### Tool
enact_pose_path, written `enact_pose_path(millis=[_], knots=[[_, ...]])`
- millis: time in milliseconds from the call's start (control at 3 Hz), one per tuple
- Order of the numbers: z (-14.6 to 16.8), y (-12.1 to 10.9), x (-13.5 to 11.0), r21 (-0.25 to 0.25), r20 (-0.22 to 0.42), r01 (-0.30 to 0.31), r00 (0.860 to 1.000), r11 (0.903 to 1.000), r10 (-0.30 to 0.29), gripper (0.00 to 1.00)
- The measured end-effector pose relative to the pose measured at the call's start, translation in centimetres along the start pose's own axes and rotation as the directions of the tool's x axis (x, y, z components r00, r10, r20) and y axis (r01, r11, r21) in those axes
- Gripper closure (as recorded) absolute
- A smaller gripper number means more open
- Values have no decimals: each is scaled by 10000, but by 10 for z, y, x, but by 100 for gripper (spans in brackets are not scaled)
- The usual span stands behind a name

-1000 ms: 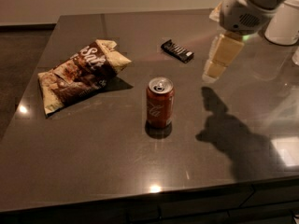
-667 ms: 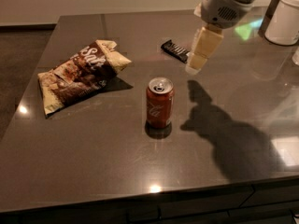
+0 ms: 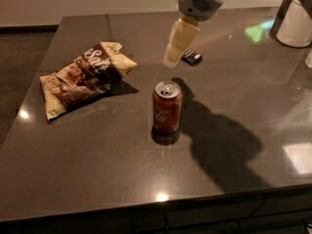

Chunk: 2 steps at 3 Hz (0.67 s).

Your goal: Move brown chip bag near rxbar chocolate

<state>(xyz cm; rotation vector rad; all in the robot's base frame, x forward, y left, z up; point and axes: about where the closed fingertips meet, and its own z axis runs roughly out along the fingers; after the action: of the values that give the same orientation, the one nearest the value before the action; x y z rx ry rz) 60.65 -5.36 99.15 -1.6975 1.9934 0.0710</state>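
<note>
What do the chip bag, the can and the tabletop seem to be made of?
Chip bag: crinkled foil or plastic film; creases catch light. Can: metal, likely aluminium; shiny top with pull tab. Tabletop: dark polished stone or laminate, unclear which; it mirrors lights. The hand hangs above it, near the rxbar.

Single camera, high, angled down across table (image 3: pixel 97 169) from near edge; pincer (image 3: pixel 171 58) hangs upper centre of view.

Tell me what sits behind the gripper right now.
The gripper hangs over the table, beyond the soda can. Behind it lies the rxbar chocolate; only one end shows, the rest is covered.
</note>
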Motion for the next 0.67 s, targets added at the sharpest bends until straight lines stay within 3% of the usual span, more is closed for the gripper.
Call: enact_pose_path(millis=[667], knots=[[33, 18, -44, -458, 351, 448, 9984, 9979, -433, 0]])
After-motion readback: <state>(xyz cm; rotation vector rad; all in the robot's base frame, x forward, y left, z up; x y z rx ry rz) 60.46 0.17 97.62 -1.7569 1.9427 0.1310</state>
